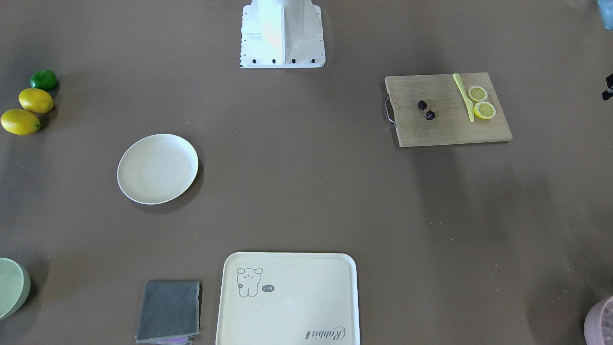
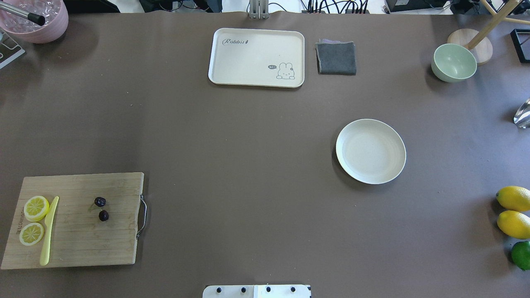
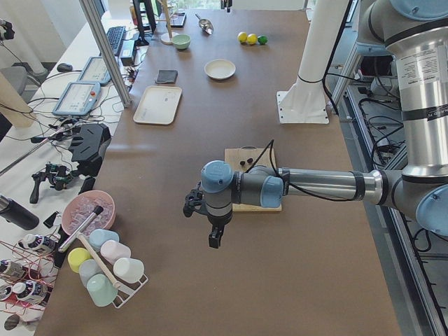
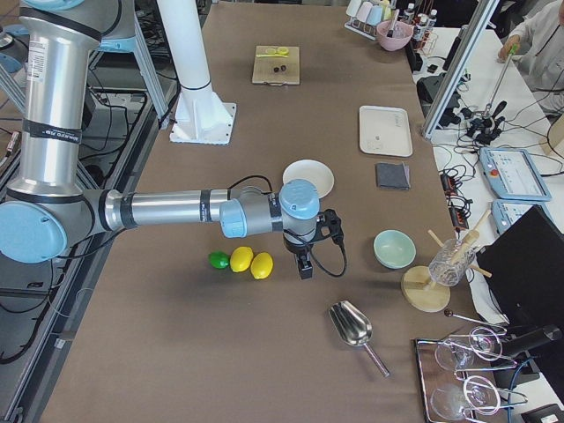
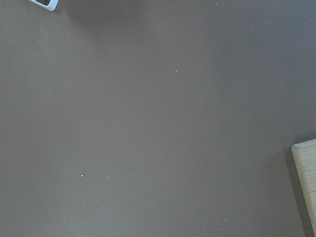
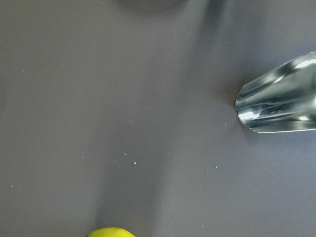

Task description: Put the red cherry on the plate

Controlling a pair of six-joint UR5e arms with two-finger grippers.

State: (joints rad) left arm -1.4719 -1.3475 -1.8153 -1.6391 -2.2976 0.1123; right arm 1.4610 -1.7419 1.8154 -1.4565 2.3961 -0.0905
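Note:
The red cherry (image 2: 101,209) is a dark pair lying on a wooden cutting board (image 2: 74,236), also seen in the front view as the cherry (image 1: 426,110). The cream-white plate (image 2: 370,151) sits bare on the table's other half, far from the cherry. In the left side view my left gripper (image 3: 215,239) hangs above the table just off the board's outer end. In the right side view my right gripper (image 4: 305,267) hovers near the lemons, beyond the plate (image 4: 308,176). For both grippers I cannot tell whether they are open or shut.
Two lemon slices (image 2: 35,209) and a yellow knife (image 2: 49,231) share the board. A rabbit tray (image 2: 256,58), grey cloth (image 2: 336,58) and green bowl (image 2: 453,62) line the far edge. Lemons (image 2: 513,211), a lime and a metal scoop (image 6: 281,106) lie at the right end.

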